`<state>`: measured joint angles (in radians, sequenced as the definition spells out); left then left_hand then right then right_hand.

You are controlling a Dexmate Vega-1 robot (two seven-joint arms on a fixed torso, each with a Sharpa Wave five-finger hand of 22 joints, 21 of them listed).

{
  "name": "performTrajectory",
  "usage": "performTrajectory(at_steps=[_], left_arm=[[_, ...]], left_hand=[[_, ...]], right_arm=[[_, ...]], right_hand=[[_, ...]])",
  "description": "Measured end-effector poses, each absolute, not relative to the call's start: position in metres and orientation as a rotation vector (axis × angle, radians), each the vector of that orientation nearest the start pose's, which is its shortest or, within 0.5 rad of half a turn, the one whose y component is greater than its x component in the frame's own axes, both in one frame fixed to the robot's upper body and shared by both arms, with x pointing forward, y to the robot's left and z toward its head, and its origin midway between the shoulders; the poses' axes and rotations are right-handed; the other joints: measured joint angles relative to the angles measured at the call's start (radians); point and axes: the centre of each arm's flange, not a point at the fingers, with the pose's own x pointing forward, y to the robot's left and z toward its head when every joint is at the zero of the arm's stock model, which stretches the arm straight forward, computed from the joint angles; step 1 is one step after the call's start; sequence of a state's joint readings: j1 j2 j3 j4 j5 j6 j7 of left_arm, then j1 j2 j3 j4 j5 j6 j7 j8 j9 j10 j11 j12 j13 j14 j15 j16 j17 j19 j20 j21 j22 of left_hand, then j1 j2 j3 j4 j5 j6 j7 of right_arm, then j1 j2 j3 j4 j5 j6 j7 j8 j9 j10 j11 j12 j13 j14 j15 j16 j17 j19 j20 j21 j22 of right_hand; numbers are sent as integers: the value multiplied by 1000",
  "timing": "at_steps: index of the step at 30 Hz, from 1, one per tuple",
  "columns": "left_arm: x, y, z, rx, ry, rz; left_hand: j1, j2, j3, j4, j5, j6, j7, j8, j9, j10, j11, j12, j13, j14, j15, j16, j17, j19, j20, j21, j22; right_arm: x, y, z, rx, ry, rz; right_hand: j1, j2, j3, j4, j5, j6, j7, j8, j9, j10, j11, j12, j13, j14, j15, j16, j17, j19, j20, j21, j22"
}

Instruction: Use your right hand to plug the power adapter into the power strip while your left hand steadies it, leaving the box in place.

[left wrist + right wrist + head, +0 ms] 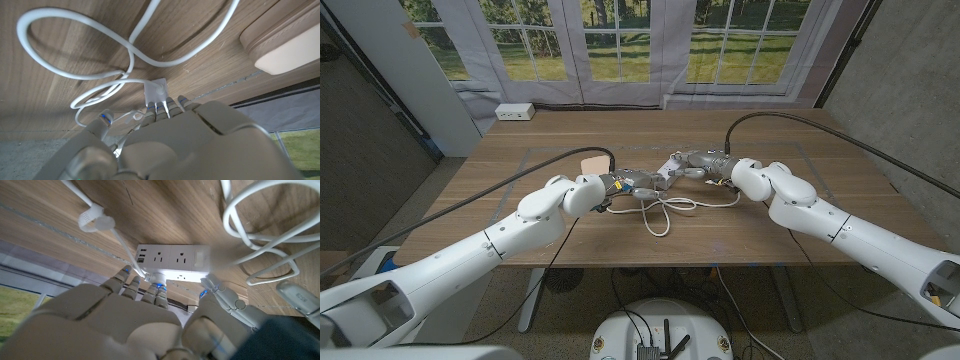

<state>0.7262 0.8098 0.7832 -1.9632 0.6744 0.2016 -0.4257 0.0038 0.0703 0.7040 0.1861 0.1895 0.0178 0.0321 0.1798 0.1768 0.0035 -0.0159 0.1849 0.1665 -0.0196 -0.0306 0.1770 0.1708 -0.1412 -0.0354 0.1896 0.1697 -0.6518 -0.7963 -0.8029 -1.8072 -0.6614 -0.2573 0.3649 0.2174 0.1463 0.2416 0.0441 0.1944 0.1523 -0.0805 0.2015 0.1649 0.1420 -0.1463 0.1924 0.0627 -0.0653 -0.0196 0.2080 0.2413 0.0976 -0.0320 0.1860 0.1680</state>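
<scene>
White looping cable [658,212] lies nearest you on the wooden table [800,235]. Just past it, your left hand [620,185] is at the cable end of the white power strip. Your right hand [698,163] curls fingers and thumb around one long side of the white rectangular power strip [172,257], sockets facing up. Keep the strip pressed down, square the adapter's prongs to a socket, then push straight. Steer clear of the brown cardboard box [591,160] beyond.
</scene>
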Motion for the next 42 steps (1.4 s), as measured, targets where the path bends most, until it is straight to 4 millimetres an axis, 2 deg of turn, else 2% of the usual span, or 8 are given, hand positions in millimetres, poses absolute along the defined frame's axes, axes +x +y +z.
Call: performTrajectory(at_steps=[2, 10, 12, 13, 16, 20, 25, 42], left_arm=[[561, 122, -35, 1709, -513, -434], [561, 122, -35, 1709, -513, -435], [561, 122, -35, 1709, -513, -435], [561, 122, -35, 1709, -513, -435], [561, 122, -35, 1709, -513, -435], [561, 123, -34, 1710, -514, -434], [560, 123, -34, 1712, -515, -431], [560, 124, -30, 1716, -531, -416]], left_hand=[[0, 0, 0, 0, 0, 0, 0, 0, 0, 0, 0, 0, 0, 0, 0, 0, 0, 0, 0, 0, 0], [0, 0, 0, 0, 0, 0, 0, 0, 0, 0, 0, 0, 0, 0, 0, 0, 0, 0, 0, 0, 0], [0, 0, 0, 0, 0, 0, 0, 0, 0, 0, 0, 0, 0, 0, 0, 0, 1, 0, 0, 0, 0], [0, 0, 0, 0, 0, 0, 0, 0, 0, 0, 0, 0, 0, 0, 0, 0, 1, 0, 0, 0, 0], [0, 0, 0, 0, 0, 0, 0, 0, 0, 0, 0, 0, 0, 0, 0, 0, 1, 0, 0, 0, 0], [0, 0, 0, 0, 0, 0, 0, -1, 0, 0, 0, 0, 0, 0, 0, 0, 1, 0, 0, 0, 0], [0, 0, 0, 0, 0, 0, 0, -1, 0, 0, 0, 0, 0, 0, 0, 0, 1, 0, 0, 0, 0], [0, 0, 0, 0, 0, 0, 0, -1, 0, 0, 0, 0, 0, 0, 0, 0, 1, 0, 0, 0, 0]], right_arm=[[606, -166, -17, -1683, -421, 281], [600, -166, -6, -1642, -468, 256], [599, -166, -5, -1638, -473, 254], [598, -167, -4, -1636, -475, 251], [597, -168, -3, -1635, -477, 249], [595, -168, 1, -1607, -498, 238], [593, -170, 6, -1576, -516, 224], [587, -175, 22, -1510, -567, 190]], right_hand=[[0, 0, 0, 0, 0, 9, 6, 4, 14, 1, 2, 0, 76, 0, 0, 0, 0, 3, 3, 0, 0], [0, 0, 4, -4, 0, 15, 12, 4, 15, 1, 2, 0, 93, 11, 0, 5, 0, 10, -4, 0, 0], [0, 0, 4, -4, 0, 44, 38, 5, 15, 37, 37, 0, 113, 11, 0, 7, -4, 10, -4, 0, 0], [0, 0, 4, -4, 0, 48, 42, 5, 18, 48, 48, 0, 118, 11, 0, 7, -5, 10, -4, 0, 0], [0, 0, 7, -7, 0, 50, 43, 1, 19, 48, 48, 0, 118, 11, 0, 7, -5, 10, -4, 0, 0], [0, 0, 8, -8, 0, 54, 47, 1, 17, 61, 61, 2, 122, 15, -4, 7, -4, 10, -4, 0, 0], [0, 0, 11, -11, 0, 54, 47, 1, 16, 72, 62, 3, 120, 16, -6, 7, -4, 18, 4, 7, 0], [0, 0, 19, -19, 0, 57, 43, 1, 16, 71, 60, 4, 118, 27, -9, 15, -6, 30, -2, 8, 0]])
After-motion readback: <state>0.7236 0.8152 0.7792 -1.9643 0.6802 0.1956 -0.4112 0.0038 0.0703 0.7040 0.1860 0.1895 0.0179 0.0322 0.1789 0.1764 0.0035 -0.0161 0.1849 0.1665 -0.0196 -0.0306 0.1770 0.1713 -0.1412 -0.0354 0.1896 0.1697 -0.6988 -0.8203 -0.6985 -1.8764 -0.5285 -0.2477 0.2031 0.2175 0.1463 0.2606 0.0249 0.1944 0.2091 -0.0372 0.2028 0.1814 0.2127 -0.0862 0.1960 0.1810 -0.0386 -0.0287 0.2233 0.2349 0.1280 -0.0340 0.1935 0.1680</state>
